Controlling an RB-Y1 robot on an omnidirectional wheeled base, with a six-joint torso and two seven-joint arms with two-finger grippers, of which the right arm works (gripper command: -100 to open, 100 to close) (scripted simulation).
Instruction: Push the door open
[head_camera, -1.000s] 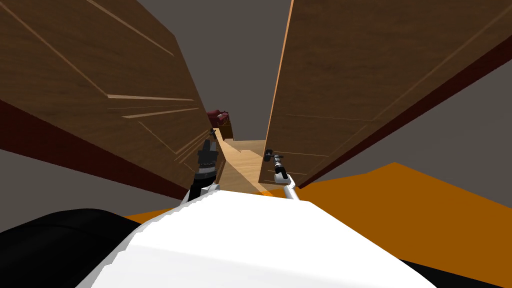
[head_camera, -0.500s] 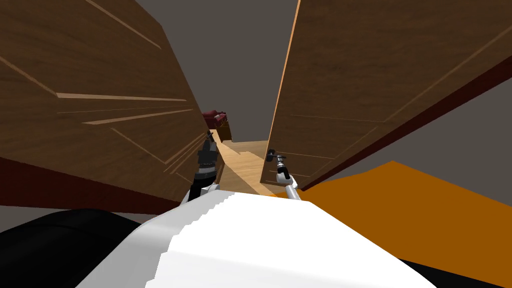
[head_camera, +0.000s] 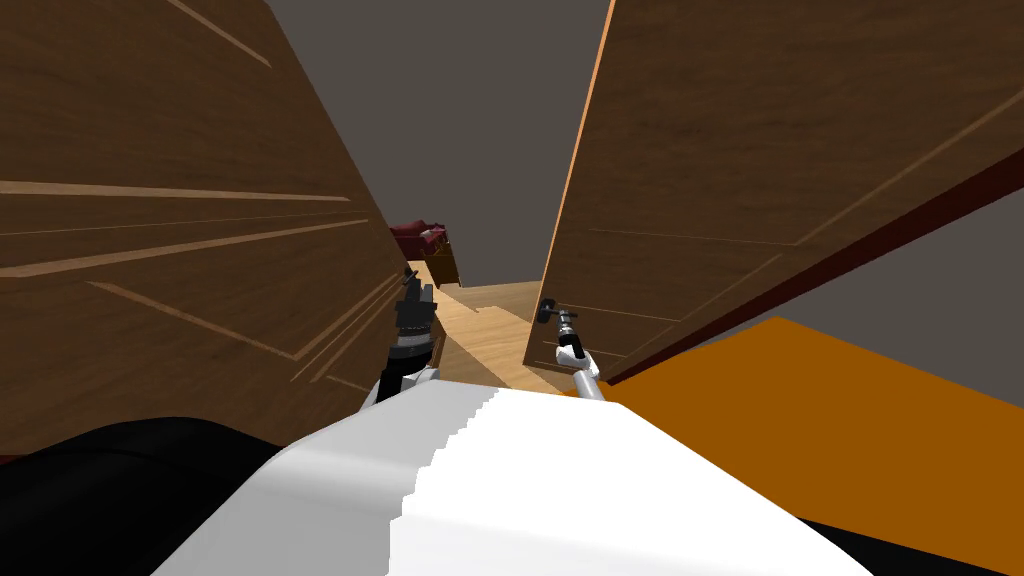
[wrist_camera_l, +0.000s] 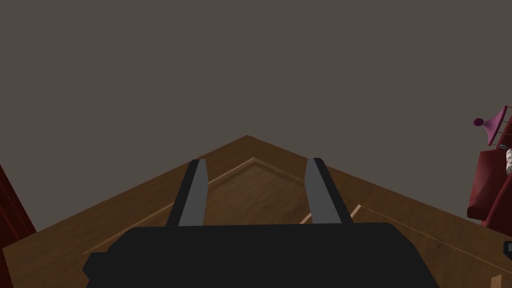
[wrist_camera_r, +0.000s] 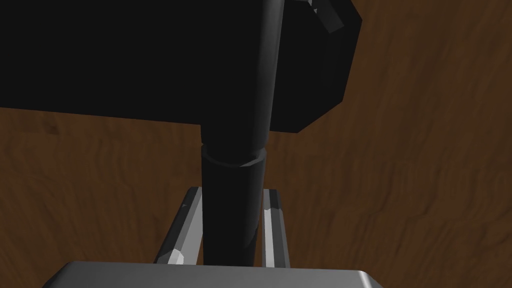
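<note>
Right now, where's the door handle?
The door handle is on the right-hand door, near its inner edge by the gap, just right of centre in the head view. The right gripper has its jaws shut on it.

No legible text, label, number or sign on the door (head_camera: 750, 150) or its handle (wrist_camera_r: 232, 200).

The left arm (head_camera: 407, 352) reaches forward. Its hand (wrist_camera_l: 256, 162) is empty, with the two fingers (wrist_camera_l: 194, 192) straight and spread well apart. The right arm (head_camera: 582, 378) stretches forward, thinner and paler, with the wrist in line. Its hand (head_camera: 553, 316) is closed, the fingers (wrist_camera_r: 272, 220) pressing either side of a dark round handle (wrist_camera_r: 235, 150).
</note>
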